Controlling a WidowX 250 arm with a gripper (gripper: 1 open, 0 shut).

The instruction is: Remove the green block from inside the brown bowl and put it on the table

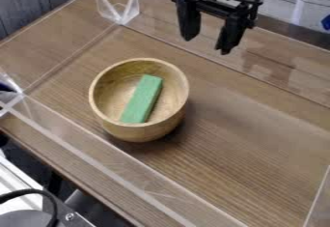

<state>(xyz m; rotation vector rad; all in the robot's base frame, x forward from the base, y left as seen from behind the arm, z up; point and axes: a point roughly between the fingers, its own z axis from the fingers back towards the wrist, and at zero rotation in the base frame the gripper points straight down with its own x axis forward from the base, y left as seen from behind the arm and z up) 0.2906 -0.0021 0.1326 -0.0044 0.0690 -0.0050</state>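
The green block [143,99] lies flat inside the brown bowl [108,108], slanting from its lower left to its upper right. The bowl stands on the table [245,125], left of centre. My gripper [209,35] hangs above the table's far side, up and to the right of the bowl and well apart from it. Its two dark fingers point down and stand open, with nothing between them.
Low clear acrylic walls [77,149] edge the tabletop on all sides. A folded clear piece [123,9] stands at the far left corner. A dark cable and stand [39,212] show below the near left edge.
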